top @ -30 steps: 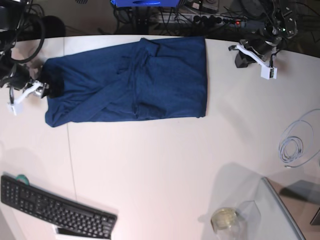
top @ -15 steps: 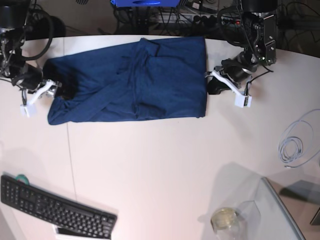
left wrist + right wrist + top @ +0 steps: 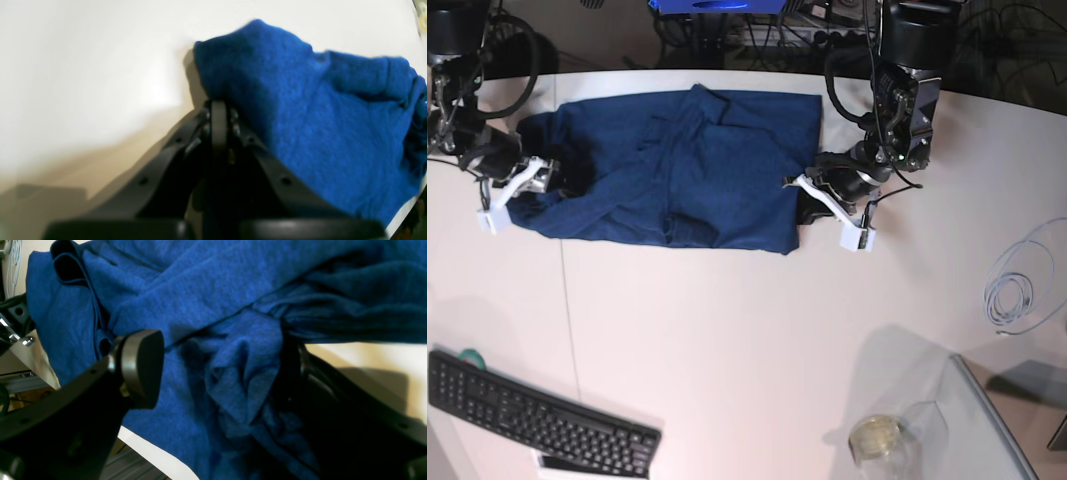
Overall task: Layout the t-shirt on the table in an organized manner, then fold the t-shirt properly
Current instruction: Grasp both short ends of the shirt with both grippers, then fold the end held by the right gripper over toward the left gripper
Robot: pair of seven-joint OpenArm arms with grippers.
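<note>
The dark blue t-shirt lies spread on the far side of the white table, partly folded, with bumps and wrinkles in the middle. The left gripper is at the shirt's right edge with its jaws shut tight. The cloth bunches against the tips there, so it looks like it is pushing or pinching that edge, but I cannot tell if it holds any cloth. The right gripper is at the shirt's left end with jaws wide apart around a bunch of cloth, likely ready to grab it. A keyboard sits near the front left.
</note>
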